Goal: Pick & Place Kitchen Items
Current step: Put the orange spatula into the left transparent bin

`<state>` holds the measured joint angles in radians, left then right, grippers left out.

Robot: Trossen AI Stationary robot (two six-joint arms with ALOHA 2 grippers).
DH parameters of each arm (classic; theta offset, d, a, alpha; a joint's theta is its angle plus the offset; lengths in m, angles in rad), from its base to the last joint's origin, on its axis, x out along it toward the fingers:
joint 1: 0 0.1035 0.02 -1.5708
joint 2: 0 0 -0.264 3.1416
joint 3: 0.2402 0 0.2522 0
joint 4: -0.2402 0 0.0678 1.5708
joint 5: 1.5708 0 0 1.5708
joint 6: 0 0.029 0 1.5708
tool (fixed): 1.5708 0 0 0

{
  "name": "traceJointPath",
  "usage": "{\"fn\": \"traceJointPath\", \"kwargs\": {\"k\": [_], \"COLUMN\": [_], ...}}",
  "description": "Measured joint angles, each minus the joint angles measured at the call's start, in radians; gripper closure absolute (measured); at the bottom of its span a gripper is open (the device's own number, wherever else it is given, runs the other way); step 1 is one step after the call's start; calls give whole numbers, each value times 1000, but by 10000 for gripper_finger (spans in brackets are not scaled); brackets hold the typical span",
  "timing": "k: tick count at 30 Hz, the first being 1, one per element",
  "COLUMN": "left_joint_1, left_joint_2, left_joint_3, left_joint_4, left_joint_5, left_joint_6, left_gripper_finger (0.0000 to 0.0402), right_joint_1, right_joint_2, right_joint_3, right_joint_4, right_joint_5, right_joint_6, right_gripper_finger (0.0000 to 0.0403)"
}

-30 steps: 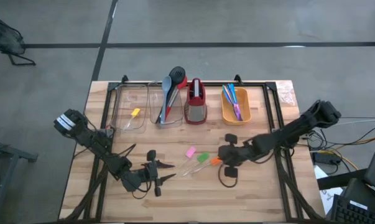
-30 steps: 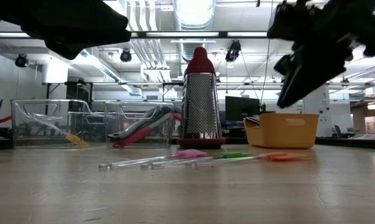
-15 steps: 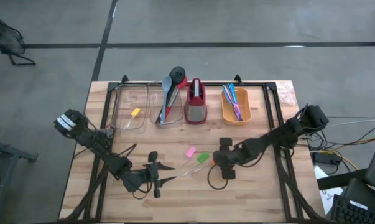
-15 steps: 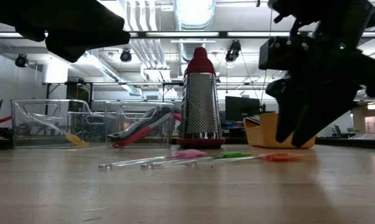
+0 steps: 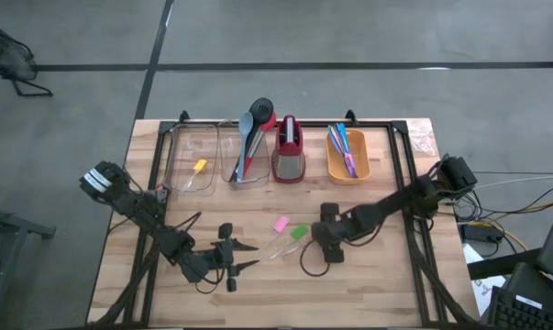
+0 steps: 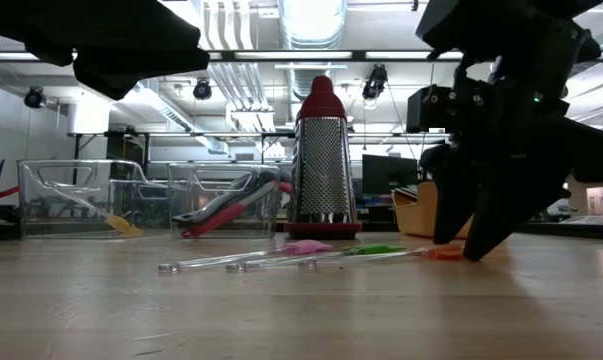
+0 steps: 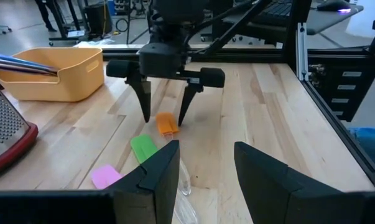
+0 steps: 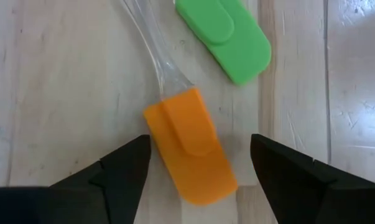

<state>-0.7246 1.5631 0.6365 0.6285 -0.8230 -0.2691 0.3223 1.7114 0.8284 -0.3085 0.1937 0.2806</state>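
Orange spatula [image 8: 190, 146] is lying flat on the table [image 5: 386, 284], just beside the green spatula [image 8: 227, 34]. The right claw [image 7: 165, 102] is hovering over its orange head with fingers spread on both sides. It should be descending straight and closing evenly. The left claw [image 7: 203, 171] is waiting nearby, also spread.

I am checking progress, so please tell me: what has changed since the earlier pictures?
The right gripper came down over the orange spatula with a clear handle, jaws open on either side. The left gripper and other items stayed put.
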Motion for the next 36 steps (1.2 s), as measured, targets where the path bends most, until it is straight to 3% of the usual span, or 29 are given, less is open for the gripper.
{"fn": "traceJointPath", "kwargs": {"k": [10,21,31,36], "left_joint_1": [0,0,1,3], "left_joint_2": [0,0,2,3], "left_joint_3": [0,0,0,-1], "left_joint_4": [0,0,-9,-22], "left_joint_5": [0,-1,-1,-1], "left_joint_6": [0,0,14,4], "left_gripper_finger": [241,241,241,241], "right_joint_1": [-17,-16,13,60], "right_joint_2": [7,44,-24,-27], "right_joint_3": [-16,-22,13,48], "right_joint_4": [14,48,39,140], "right_joint_5": [-50,-48,-25,-18], "right_joint_6": [3,9,48,64], "right_gripper_finger": [222,379,382,383]}}
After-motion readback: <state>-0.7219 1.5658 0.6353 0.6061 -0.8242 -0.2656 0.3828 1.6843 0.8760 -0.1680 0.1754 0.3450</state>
